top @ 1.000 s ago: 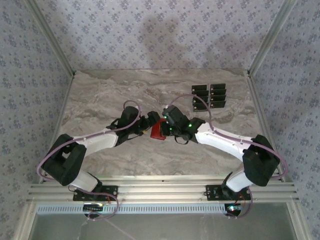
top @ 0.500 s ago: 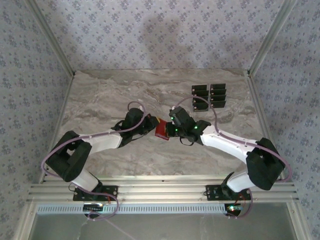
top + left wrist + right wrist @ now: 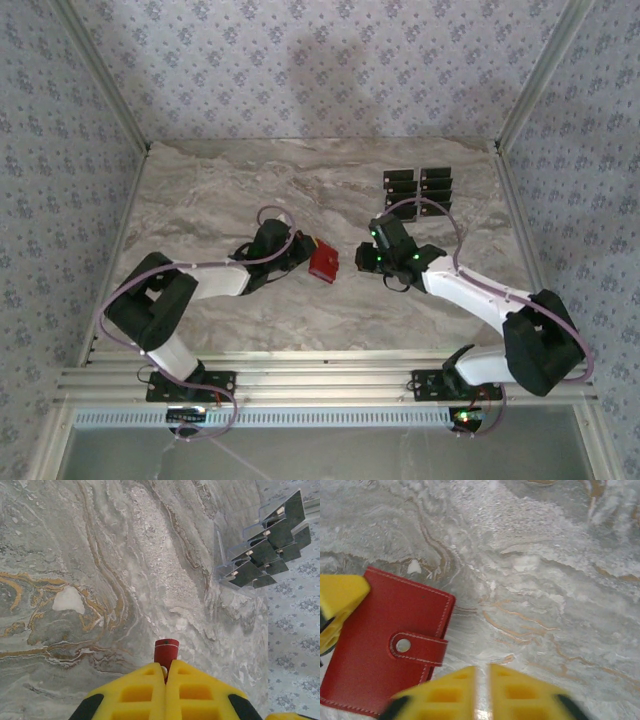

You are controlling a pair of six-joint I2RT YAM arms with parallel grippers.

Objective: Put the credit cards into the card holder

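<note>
The card holder [image 3: 324, 263], a small red wallet with its snap tab fastened, is held above the table's middle. My left gripper [image 3: 303, 252] is shut on its left edge; in the left wrist view the yellow fingers [image 3: 145, 690] pinch the red wallet [image 3: 166, 651]. My right gripper [image 3: 362, 260] hangs just right of the wallet, apart from it. Its fingers [image 3: 445, 692] stand a narrow gap apart with nothing between them. In the right wrist view the card holder [image 3: 380, 645] sits at the left. The black credit cards [image 3: 418, 192] stand in two columns at the back right.
The cards sit in a clear stepped rack [image 3: 235, 565] on the marble table [image 3: 220, 190]. Patterned walls and aluminium frame posts [image 3: 530, 85] close in the back and sides. One left finger [image 3: 340, 597] shows beside the wallet in the right wrist view.
The left gripper closed on the wallet. The right gripper then let go of it and drew back to the right. The wallet shifted slightly right.
</note>
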